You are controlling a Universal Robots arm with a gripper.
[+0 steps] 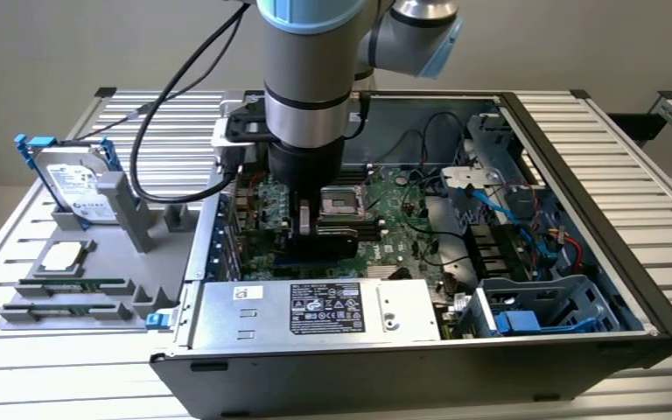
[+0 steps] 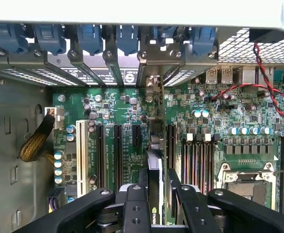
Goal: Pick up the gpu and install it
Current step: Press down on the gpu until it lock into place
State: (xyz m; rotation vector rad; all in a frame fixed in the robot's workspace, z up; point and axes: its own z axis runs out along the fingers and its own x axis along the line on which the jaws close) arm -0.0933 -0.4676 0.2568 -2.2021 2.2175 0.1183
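At the exterior view's left, a grey plastic parts holder (image 1: pixel 137 289) sits on the slatted aluminium table (image 1: pixel 616 140). It carries a silver hard drive in a blue frame (image 1: pixel 73 188) standing upright, a square silver processor chip (image 1: pixel 59 256) lying flat, and two thin green memory sticks (image 1: pixel 73 285) on edge near its front.

Just beside it to the right lies the open black computer case (image 1: pixel 616 297), with a silver power supply bearing a black label (image 1: pixel 325 308) along its near side. The green motherboard (image 1: pixel 401 232) fills the floor of the case, its empty silver processor socket (image 1: pixel 345 201) close beside the arm. Farther right are blue cables (image 1: pixel 493 197), a red cable (image 1: pixel 570 254) and a blue plastic drive cage (image 1: pixel 546 306).

The arm reaches straight down into the case. In the wrist view the black gripper (image 2: pixel 154 191) pinches the gpu (image 2: pixel 154 170), a flat card with a black face and silver edge, held on edge between the two fingers (image 2: pixel 134 204). The card stands among the long black expansion slots (image 2: pixel 118 155), beside the white slot (image 2: pixel 82 155), its far end pointing toward the blue slot latches (image 2: pixel 127 39) at the case's back wall.
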